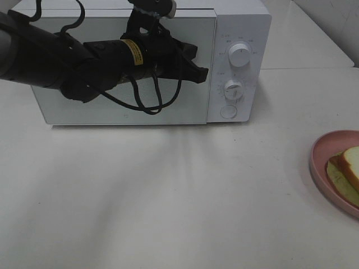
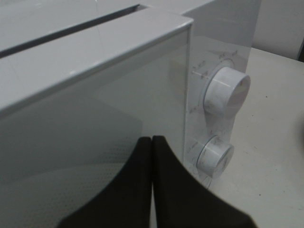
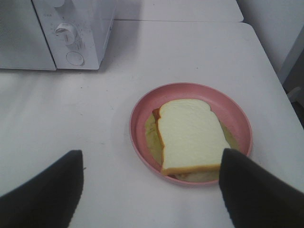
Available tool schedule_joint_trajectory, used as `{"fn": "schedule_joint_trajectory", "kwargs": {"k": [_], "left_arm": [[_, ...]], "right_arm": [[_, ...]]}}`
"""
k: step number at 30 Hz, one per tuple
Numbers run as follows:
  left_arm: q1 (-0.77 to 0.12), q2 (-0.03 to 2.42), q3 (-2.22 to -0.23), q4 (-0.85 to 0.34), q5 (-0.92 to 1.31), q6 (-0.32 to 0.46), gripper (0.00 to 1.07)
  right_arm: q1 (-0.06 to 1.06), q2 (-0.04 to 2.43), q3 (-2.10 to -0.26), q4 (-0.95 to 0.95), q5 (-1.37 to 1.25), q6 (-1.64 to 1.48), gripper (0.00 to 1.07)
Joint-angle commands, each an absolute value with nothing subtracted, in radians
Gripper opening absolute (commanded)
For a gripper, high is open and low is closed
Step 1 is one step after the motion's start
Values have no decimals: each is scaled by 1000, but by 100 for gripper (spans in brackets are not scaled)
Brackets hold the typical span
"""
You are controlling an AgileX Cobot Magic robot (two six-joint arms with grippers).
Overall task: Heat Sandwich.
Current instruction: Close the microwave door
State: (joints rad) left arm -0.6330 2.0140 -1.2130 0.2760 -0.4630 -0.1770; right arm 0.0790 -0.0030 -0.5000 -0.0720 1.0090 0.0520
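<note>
1. Left gripper sits at the microwave door's right edge, jaws pressed together and empty, likely lining up to work the closed door open.
2. Right gripper hovers over the desk, jaws spread wide, nothing held.
3. The sandwich waits on the pink plate at right, well apart from the microwave, ready for pickup.

Sandwich and pink plate cut off at the overhead view's right edge — dial markings blurred
</note>
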Motion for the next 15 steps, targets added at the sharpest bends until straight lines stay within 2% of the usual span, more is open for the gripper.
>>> {"fn": "schedule_joint_trajectory", "kwargs": {"k": [1, 15], "left_arm": [[-611, 2036, -1267, 197, -457, -178, 0], [-611, 2057, -1295, 172, -435, -180, 0]], "right_arm": [[71, -30, -498, -70, 999, 40, 76], [71, -30, -498, -70, 999, 40, 76]]}}
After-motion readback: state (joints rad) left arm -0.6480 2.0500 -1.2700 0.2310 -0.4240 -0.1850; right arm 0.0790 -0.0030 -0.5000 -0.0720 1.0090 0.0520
